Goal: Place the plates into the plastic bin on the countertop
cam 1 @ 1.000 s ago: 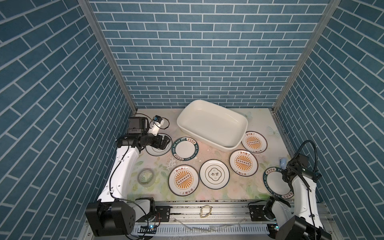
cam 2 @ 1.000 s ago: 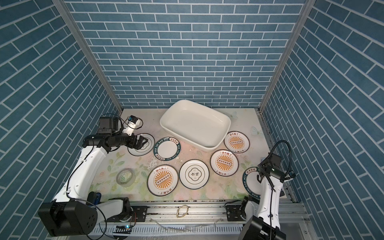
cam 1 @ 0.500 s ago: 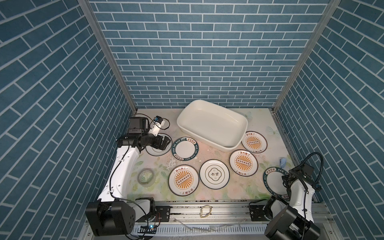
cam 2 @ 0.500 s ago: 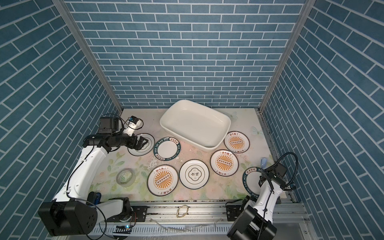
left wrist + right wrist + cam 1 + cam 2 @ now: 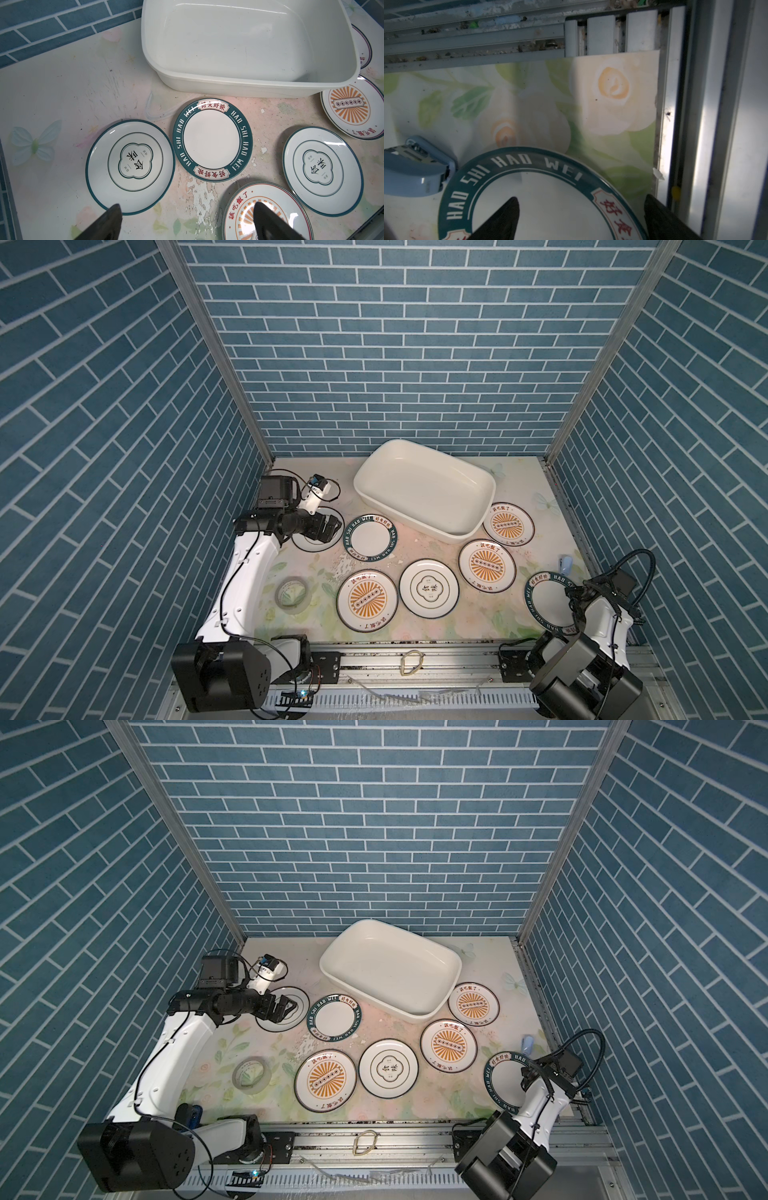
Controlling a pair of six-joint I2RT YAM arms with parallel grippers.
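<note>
Right fingers (image 5: 504, 224) released, straddling the rim of the green-rimmed plate (image 5: 550, 207), lower frame; I read left fingers (image 5: 106, 226) released high over the countertop.

Countertop (image 5: 523, 489): pale floral and butterfly print, scuffed at centre. Plastic bin (image 5: 424, 489) at back, set askew. Seven plates lie flat in front of it and to its right, none stacked:
- sunburst plates (image 5: 367, 601) (image 5: 487, 565) (image 5: 508, 523)
- lettered-rim plates (image 5: 371, 538) (image 5: 546, 605)
- quatrefoil plates (image 5: 429, 588) (image 5: 130, 166)

Tape roll (image 5: 292, 592) front left. Small blue object (image 5: 564, 564) near right edge.
</note>
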